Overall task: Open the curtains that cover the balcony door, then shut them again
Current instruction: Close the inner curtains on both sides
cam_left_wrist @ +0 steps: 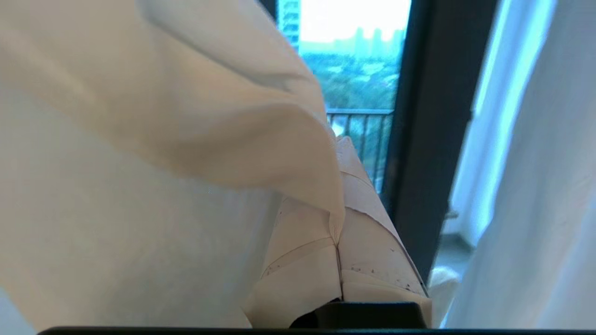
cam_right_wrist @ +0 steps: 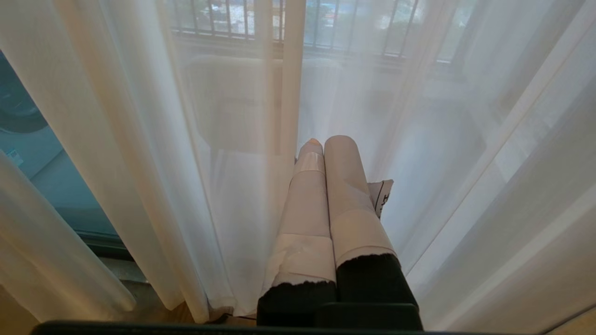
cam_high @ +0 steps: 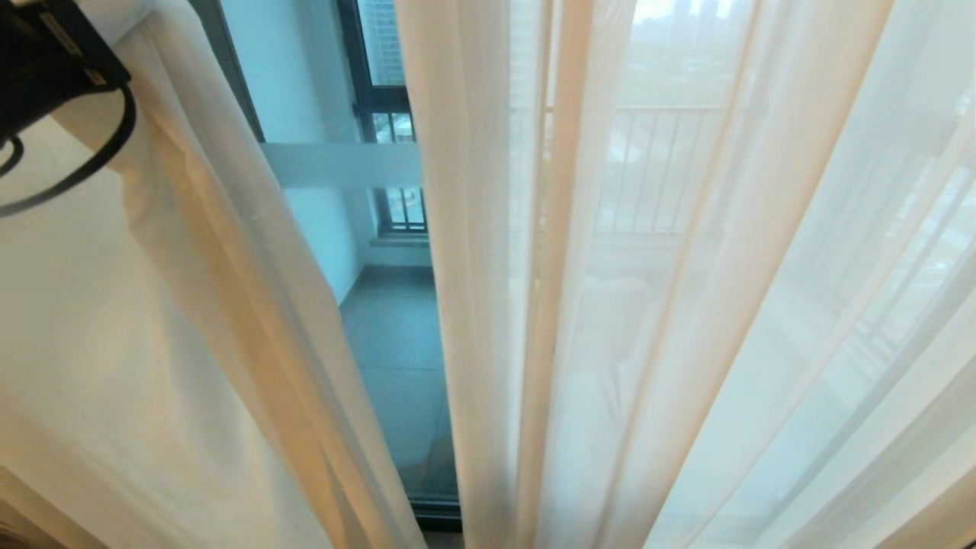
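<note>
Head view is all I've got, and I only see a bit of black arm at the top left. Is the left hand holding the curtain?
Observer: In the left wrist view the left hand is shut, with the edge of the left curtain panel caught where its fingers meet.
Operator: What's just past that hand?
Observer: The dark frame of the balcony door, and beyond it a railing with trees and towers outside.
Operator: And the right hand? I can't see it at all.
Observer: The right wrist view shows the right hand shut and empty, pointing at the sheer curtain.
Operator: Anything behind that sheer?
Observer: A blurred chair-like shape; I can't tell more.
</note>
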Robot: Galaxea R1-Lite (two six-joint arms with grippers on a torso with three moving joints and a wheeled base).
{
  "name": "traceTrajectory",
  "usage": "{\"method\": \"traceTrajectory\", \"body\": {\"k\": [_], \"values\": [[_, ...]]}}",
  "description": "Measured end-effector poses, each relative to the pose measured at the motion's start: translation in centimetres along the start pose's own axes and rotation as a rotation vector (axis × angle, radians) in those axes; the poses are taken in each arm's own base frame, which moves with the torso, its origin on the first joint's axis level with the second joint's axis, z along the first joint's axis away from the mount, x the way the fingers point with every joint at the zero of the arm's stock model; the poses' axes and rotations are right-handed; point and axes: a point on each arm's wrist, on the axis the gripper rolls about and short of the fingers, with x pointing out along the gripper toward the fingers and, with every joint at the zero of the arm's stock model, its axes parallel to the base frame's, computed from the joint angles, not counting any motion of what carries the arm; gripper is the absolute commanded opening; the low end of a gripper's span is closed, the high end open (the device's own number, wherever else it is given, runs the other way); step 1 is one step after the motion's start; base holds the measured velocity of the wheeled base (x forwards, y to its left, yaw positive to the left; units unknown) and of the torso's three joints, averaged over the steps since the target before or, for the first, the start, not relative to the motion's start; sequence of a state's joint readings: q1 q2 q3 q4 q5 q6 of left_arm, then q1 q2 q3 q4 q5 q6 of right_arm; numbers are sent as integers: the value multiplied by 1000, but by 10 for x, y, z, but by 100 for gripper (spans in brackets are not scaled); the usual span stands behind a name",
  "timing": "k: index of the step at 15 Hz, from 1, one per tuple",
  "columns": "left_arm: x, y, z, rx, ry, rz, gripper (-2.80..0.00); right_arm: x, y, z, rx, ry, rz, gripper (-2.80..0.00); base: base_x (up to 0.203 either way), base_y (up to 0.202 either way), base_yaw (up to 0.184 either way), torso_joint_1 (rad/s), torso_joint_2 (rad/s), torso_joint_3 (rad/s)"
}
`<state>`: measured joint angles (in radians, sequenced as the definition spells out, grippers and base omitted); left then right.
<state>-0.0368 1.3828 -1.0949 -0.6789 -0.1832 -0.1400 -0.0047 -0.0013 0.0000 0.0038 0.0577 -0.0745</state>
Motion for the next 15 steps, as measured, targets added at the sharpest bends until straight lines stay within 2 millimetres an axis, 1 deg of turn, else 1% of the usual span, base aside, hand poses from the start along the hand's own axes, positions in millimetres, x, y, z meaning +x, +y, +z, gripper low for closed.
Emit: {"method": "traceTrajectory", "body": {"k": [1,4,8,12,15], "values": [[3,-7,4,-11,-2,-37,-280,0,0,0,0,0,0,-280,0,0,0,0,0,0],[13,-38,13,-58,5,-173,-280,0,0,0,0,0,0,-280,0,0,0,0,0,0],[25,-89,30,-132,-50,-368,-280,0,0,0,0,0,0,-280,0,0,0,0,0,0],[29,-143,33,-209,-30,-555,-280,0,0,0,0,0,-1,-280,0,0,0,0,0,0],[37,-174,40,-211,-31,-644,-280,0,0,0,0,0,-1,-280,0,0,0,0,0,0]]}}
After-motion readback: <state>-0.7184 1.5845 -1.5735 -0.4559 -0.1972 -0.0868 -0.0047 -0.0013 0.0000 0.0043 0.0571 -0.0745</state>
